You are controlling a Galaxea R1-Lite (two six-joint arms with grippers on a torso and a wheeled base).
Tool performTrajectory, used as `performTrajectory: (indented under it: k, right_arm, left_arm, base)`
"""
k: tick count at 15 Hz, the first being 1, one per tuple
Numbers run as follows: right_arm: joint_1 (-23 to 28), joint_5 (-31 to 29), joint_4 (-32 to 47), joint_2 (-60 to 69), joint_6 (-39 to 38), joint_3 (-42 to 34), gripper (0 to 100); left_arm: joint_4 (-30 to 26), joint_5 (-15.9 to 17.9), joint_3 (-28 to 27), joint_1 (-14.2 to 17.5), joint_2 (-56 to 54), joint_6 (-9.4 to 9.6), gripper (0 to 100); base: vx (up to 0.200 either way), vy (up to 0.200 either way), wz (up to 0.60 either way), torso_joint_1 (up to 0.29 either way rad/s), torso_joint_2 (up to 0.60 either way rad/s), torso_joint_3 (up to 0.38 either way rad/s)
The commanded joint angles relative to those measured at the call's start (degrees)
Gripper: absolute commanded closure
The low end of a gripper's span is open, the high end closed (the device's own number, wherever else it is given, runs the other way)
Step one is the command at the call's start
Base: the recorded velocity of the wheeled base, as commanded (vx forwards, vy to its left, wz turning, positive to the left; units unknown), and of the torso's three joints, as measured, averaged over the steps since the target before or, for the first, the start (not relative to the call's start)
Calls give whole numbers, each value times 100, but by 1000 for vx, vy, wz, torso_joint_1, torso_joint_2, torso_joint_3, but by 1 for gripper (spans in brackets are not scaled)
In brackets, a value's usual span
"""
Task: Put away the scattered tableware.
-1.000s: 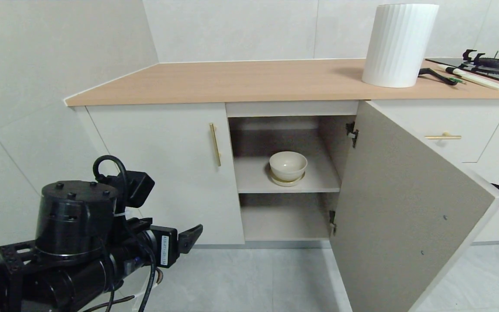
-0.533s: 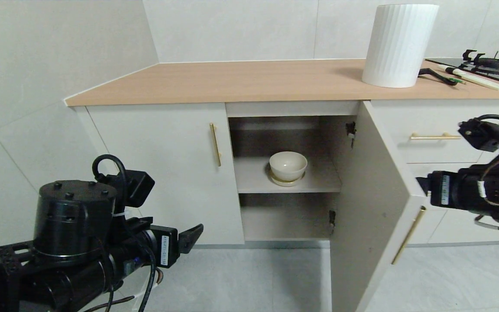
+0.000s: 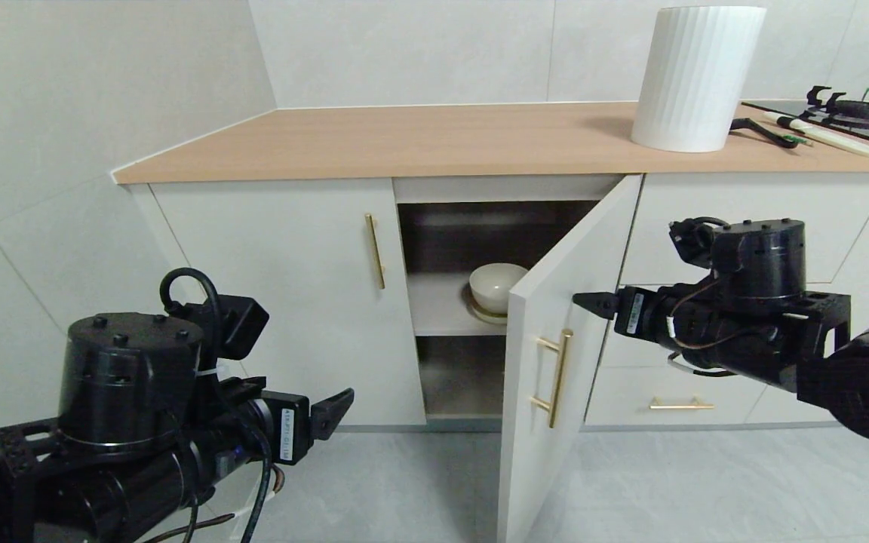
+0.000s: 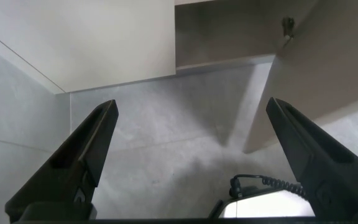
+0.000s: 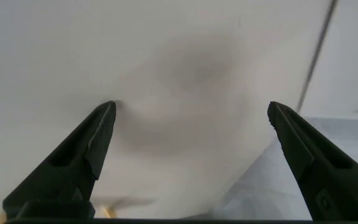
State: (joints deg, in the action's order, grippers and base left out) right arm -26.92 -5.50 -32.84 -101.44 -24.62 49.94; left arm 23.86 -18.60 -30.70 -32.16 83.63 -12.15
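Door's swinging in: the flat white cabinet door (image 3: 555, 339) has gone from flung wide to half shut, and the right gripper (image 3: 589, 303) has come across to its outer face, above the slim brass handle (image 3: 555, 367). Head view: the round cream bowl (image 3: 491, 285) sits on its plate (image 3: 480, 312) on the upper shelf (image 3: 438, 309), part-covered by the door, well apart from the left gripper (image 3: 333, 411). Left wrist view: black tapered fingers (image 4: 89, 155) spread wide above mottled grey floor (image 4: 179, 143). Right wrist view: jaws wide too, fingers (image 5: 86, 149) right at the smooth panel, which stands between them and the bowl
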Motion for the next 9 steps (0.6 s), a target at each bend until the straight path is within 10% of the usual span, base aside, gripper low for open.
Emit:
performTrajectory:
  k: [1, 9]
  right_arm:
    - [-77, -21, -152, -421, -51, -117, 0]
    - [-77, -145, -293, -526, -60, -108, 0]
  left_arm:
    - [14, -3, 2, -1, 4, -6, 0]
    - [31, -3, 11, -1, 31, 3, 0]
  base:
    - [0, 0, 0, 0, 0, 0]
    - [0, 0, 0, 0, 0, 0]
